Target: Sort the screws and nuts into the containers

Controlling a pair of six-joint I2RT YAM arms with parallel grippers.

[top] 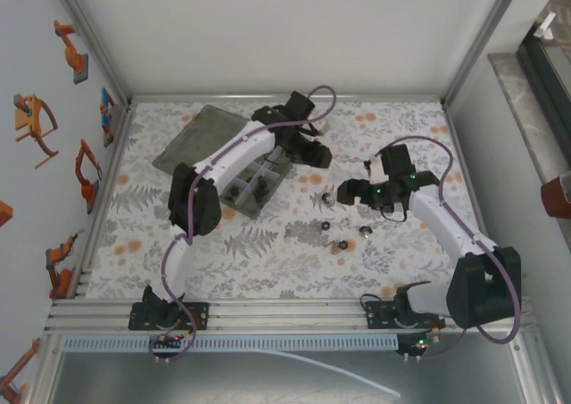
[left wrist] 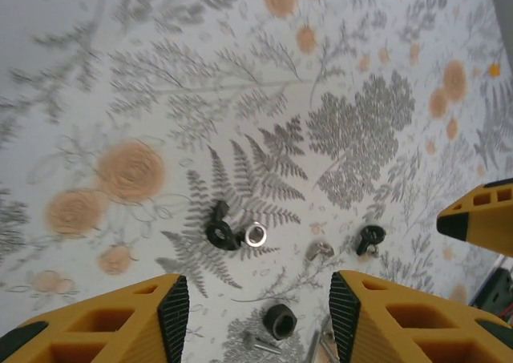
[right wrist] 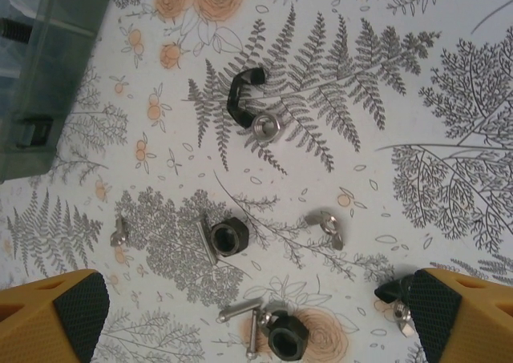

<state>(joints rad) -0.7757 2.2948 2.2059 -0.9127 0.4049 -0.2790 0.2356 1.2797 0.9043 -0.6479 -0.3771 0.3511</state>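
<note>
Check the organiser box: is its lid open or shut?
Open: the lid lies folded back beside the organiser box, its compartments exposed with dark pieces inside.

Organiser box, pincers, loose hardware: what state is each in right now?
Organiser box, lid open, lying flat.
Left pincer, open, empty.
Right pincer, wide open, empty.
Black hex nut, loose on the table, unsorted.

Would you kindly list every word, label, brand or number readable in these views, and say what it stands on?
None: no readable text in any view.
The organiser box, floral cloth and orange wall stickers carry no legible lettering.
</note>
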